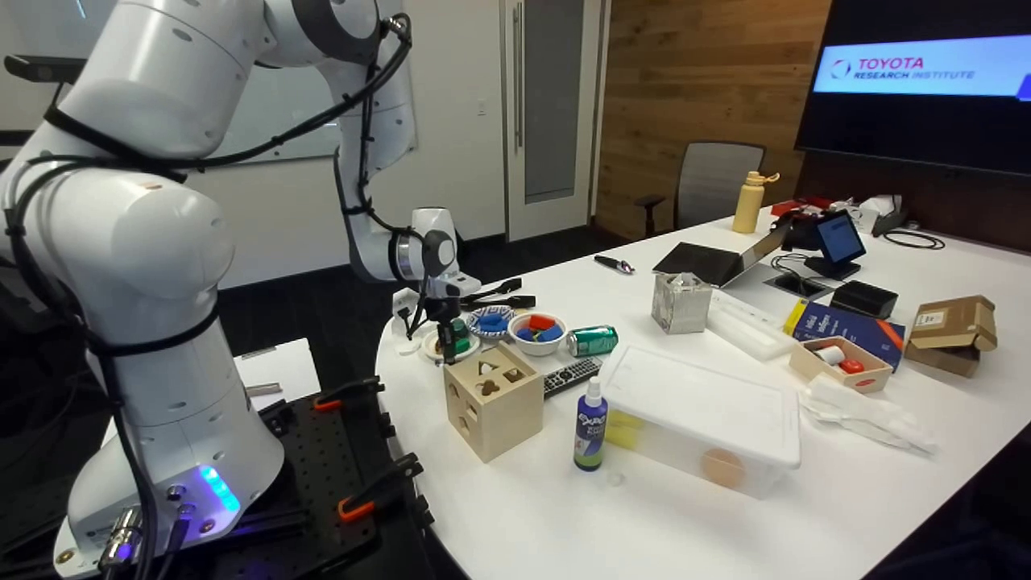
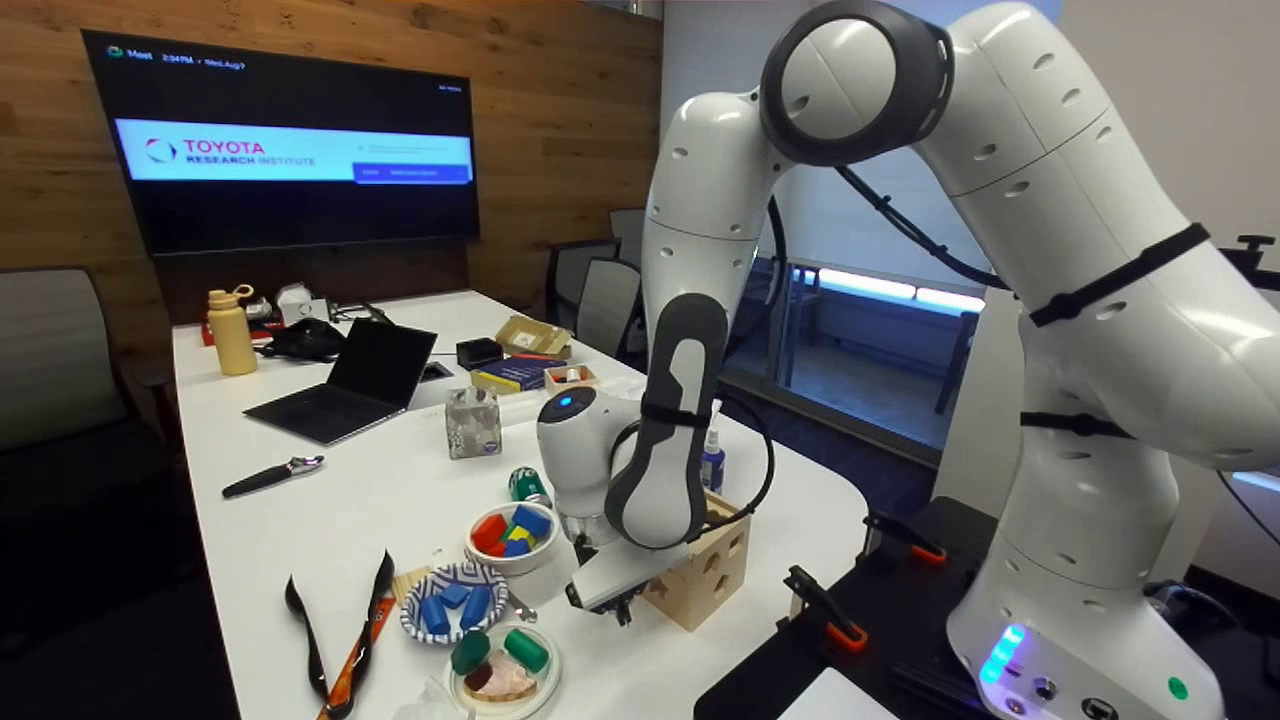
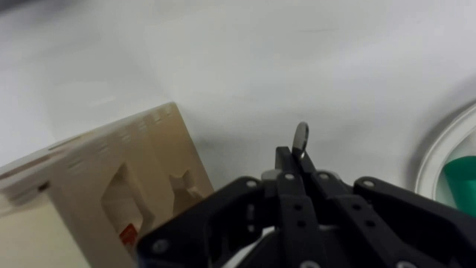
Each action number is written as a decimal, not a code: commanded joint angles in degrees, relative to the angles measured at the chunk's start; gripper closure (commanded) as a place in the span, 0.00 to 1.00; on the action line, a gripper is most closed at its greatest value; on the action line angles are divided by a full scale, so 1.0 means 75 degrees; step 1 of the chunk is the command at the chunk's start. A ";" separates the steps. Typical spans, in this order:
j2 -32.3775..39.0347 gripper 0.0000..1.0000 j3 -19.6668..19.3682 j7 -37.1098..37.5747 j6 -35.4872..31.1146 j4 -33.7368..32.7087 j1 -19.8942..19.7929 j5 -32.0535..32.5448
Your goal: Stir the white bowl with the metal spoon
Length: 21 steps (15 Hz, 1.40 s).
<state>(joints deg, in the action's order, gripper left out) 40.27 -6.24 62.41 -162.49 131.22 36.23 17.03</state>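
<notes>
One spoon [image 3: 300, 137], probably, is pinched in the tool [image 3: 295, 158], between plate [image 3: 427, 175] and cube [image 3: 81, 193]. It should be lifted high, lowered into the white bowl [image 2: 515, 563] beside the can [image 1: 594, 340], then swirled slowly so no blocks [image 2: 490, 533] get flung. One each counted: white bowl, patterned bowl [image 2: 452, 573], plate, cube, can; piled blocks can't be tallied.

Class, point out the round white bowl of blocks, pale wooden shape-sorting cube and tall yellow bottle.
Round white bowl [image 2: 513, 566], in an exterior view: outer wall.
Pale wooden shape-sorting cube [image 1: 507, 416], in an exterior view: plain side.
Tall yellow bottle [image 2: 234, 340], in an exterior view: body.
</notes>
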 commanded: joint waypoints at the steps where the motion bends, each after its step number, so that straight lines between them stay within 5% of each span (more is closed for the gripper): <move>1: 0.0419 0.99 -0.0427 0.0010 -0.0844 0.0010 0.0511 -0.0267; 8: 0.1094 0.99 -0.0564 -0.0554 -0.1842 -0.0028 0.0896 -0.1610; 9: 0.1108 0.72 -0.0531 -0.0658 -0.1907 -0.0024 0.0892 -0.1817; 10: 0.1110 0.71 -0.0525 -0.0767 -0.1921 -0.0016 0.0892 -0.1990; 17: 0.1041 0.20 -0.0467 -0.1505 -0.1843 -0.0012 0.0835 -0.2812; 19: 0.0775 0.05 -0.0703 -0.1589 -0.1709 0.0065 0.1068 -0.2881; 21: 0.0414 0.00 -0.1000 -0.1694 -0.1465 0.0156 0.1301 -0.2867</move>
<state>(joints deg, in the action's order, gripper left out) 47.93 -10.74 51.87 -175.38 130.63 43.00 -3.05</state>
